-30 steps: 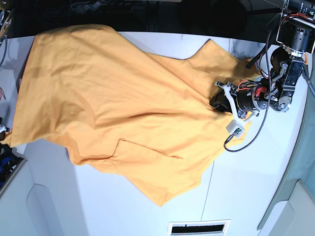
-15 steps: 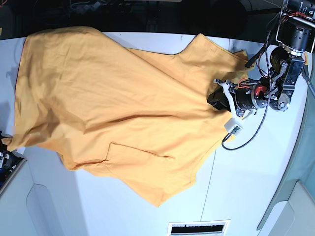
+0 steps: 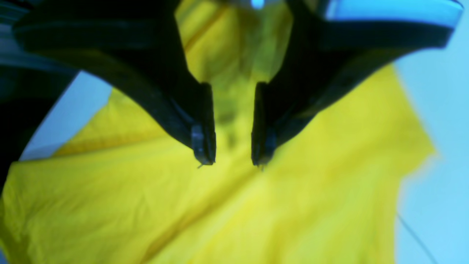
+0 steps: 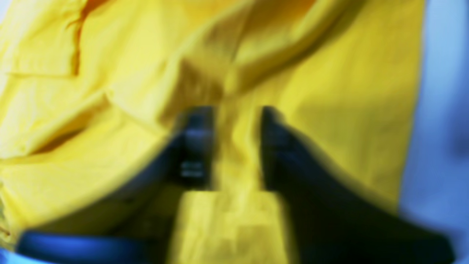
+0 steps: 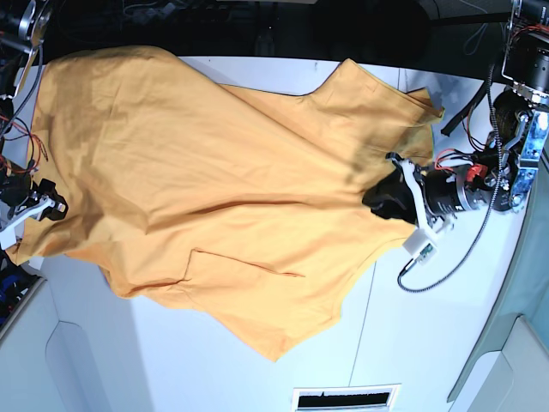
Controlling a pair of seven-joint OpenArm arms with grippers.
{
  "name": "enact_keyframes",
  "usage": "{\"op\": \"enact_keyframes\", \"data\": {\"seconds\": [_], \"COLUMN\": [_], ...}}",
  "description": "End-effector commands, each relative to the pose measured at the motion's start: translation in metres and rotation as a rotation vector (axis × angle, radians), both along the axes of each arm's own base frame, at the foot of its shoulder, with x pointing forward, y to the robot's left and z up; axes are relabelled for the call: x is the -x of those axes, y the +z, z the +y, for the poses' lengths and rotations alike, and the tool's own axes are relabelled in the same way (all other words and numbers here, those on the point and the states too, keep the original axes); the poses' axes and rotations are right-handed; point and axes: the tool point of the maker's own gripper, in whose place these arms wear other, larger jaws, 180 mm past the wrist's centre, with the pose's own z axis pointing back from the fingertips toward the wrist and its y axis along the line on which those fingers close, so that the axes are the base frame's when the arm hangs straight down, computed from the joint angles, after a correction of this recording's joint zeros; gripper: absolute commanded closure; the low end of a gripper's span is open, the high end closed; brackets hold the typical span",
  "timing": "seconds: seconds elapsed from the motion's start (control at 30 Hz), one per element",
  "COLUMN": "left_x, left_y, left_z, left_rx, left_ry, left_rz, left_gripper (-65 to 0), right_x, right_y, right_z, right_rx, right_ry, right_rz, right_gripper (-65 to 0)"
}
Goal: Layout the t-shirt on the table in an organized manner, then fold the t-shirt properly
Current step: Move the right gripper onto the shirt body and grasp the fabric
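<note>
The orange t-shirt (image 5: pixel 214 172) lies spread and creased across the white table (image 5: pixel 429 326), one corner pointing toward the front edge. My left gripper (image 5: pixel 383 196) is at the shirt's right edge. In the left wrist view it (image 3: pixel 232 156) stands with its jaws close together and the shirt (image 3: pixel 256 205) below them. My right gripper (image 5: pixel 39 206) is at the shirt's left edge. In the blurred right wrist view its jaws are part open and empty above the shirt (image 4: pixel 329 73). No black markings show.
A thin dark seam (image 5: pixel 364 335) crosses the table. A dark slot (image 5: pixel 347 397) sits at the front edge. The left arm's cable (image 5: pixel 446 257) loops over the table at the right. Grey panels (image 5: pixel 51 360) flank the front corners. The back edge meets a dark area.
The right arm has come into view at the shirt's left edge. The left gripper has risen a little.
</note>
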Motion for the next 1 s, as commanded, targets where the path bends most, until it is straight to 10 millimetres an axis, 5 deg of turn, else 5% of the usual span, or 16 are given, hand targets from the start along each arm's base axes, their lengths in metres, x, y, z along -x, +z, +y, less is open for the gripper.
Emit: {"op": "enact_keyframes", "data": {"seconds": [0.0,0.17,0.37,0.57,0.7,0.77,0.97], "left_x": [-0.013,-0.037,-0.05,-0.037,-0.01,0.008,0.048], "left_y": [0.023,0.031,0.003,-0.039,-0.058,-0.068,-0.092], "left_z": [-0.003,0.011,0.039,0.055,0.042,0.034,0.022], "left_rx": [0.021,-0.036,-0.089,-0.1,-0.082,-0.062,-0.032], "left_ry": [-0.014,0.067,0.197,0.265,0.191,0.155,0.137], "left_rz": [-0.069,-0.116,-0.082,0.044,0.109,0.155,0.246], "left_gripper": [-18.0,-18.0,-18.0,-18.0,-18.0,-18.0,-18.0], "right_x": [-0.008,0.016,0.022,-0.017,-0.059,-0.079,-0.103], "right_y": [0.018,0.015,0.007,0.021,0.035,0.038,0.014], "right_z": [-0.007,0.035,0.072,0.094,0.122,0.134,0.16], "right_rx": [0.002,-0.12,-0.187,-0.121,-0.105,-0.096,-0.083], "right_ry": [-0.014,0.034,0.06,0.096,0.144,0.157,0.23], "right_rz": [-0.071,-0.12,-0.138,-0.265,-0.298,-0.311,-0.209], "right_gripper": [0.0,0.0,0.0,0.0,0.0,-6.0,-3.4]}}
